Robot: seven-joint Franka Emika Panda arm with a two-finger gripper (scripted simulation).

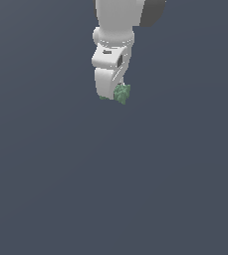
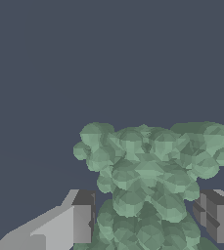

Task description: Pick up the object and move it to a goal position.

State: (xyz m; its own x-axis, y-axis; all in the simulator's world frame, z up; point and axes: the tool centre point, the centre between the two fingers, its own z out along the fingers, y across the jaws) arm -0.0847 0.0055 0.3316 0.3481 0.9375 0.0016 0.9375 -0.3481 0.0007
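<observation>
The object (image 1: 122, 93) is a small pale-green, lumpy thing with jagged edges. It sits at the tip of my white gripper (image 1: 114, 95), high in the exterior view and just right of the hand's lower end. In the wrist view the object (image 2: 147, 166) nearly fills the gap between the two grey fingers (image 2: 83, 217), and a thin strip of background shows between each pad and its sides. My gripper (image 2: 145, 222) is open around it. The lumpy top spreads wider than the fingers. Part of the object is hidden behind the hand in the exterior view.
A plain dark blue-grey surface (image 1: 110, 189) fills the rest of both views. The white arm (image 1: 116, 20) comes down from the exterior view's top edge. No other objects, containers or goal marker show.
</observation>
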